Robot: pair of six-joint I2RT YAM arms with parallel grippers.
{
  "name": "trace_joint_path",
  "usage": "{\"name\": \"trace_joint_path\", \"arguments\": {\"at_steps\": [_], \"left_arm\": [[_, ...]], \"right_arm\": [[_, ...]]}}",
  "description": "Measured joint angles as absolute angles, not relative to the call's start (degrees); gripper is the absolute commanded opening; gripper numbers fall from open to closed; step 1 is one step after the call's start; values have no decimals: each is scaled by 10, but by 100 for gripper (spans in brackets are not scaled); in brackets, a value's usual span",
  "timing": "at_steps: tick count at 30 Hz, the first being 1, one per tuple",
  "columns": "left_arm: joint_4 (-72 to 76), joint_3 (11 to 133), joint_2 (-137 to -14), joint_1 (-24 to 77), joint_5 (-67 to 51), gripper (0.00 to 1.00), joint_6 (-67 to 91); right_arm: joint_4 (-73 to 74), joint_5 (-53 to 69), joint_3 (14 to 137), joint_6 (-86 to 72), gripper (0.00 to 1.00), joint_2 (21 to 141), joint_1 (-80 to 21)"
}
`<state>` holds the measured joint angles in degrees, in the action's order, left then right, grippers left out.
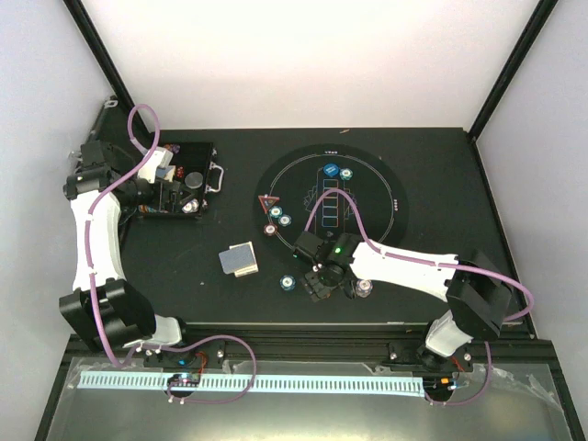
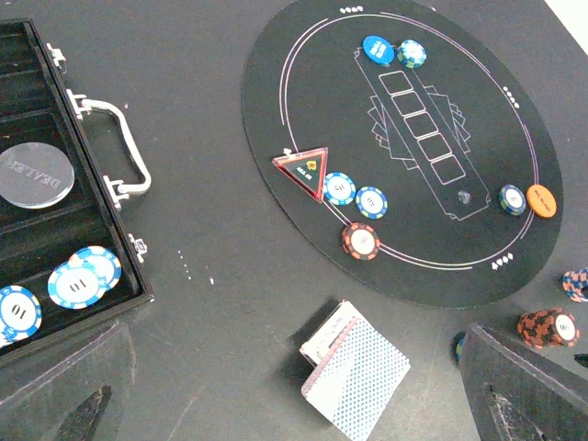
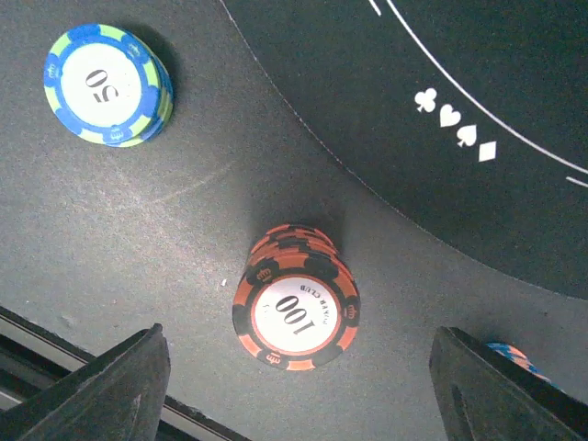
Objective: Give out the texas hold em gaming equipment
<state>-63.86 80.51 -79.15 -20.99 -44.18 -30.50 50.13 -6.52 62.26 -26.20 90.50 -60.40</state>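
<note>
A stack of red-brown poker chips (image 3: 299, 308) marked 100 stands on the table just off the mat's edge. My right gripper (image 3: 299, 395) is open around it, each finger well apart from the stack. A teal chip stack (image 3: 108, 84) marked 50 lies to one side, and another chip (image 3: 511, 353) peeks out by the other finger. The deck of cards (image 2: 356, 369) lies between the case and the mat. My left gripper (image 2: 294, 409) is open and holds nothing, hovering near the case (image 1: 184, 179). On the mat (image 2: 413, 239) lie several chips, a blue button (image 2: 378, 50) and an orange button (image 2: 542, 199).
The open black case (image 2: 55, 230) holds blue-white chips (image 2: 83, 276) and a clear dealer disc (image 2: 35, 175). A red-edged triangular marker (image 2: 305, 169) sits at the mat's rim. The table's near edge with its metal rail (image 3: 37, 354) runs close behind the right gripper.
</note>
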Motion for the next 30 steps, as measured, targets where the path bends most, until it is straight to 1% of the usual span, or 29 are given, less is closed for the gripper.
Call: {"name": "trace_joint_path", "arguments": {"at_steps": [6,16,25,30], "left_arm": [[-639,805,-792,-210,-442,99,-305],[-639,805,-792,-210,-442,99,-305],[-639,805,-792,-210,-442,99,-305],[-639,805,-792,-210,-442,99,-305]], "right_arm": [[496,-61,612,-271,77,901,-608],[478,-54,612,-272,63,923,-614],[475,-55,611,-272,58,931,-614],[474,-63,608,-269,48,932,-614]]}}
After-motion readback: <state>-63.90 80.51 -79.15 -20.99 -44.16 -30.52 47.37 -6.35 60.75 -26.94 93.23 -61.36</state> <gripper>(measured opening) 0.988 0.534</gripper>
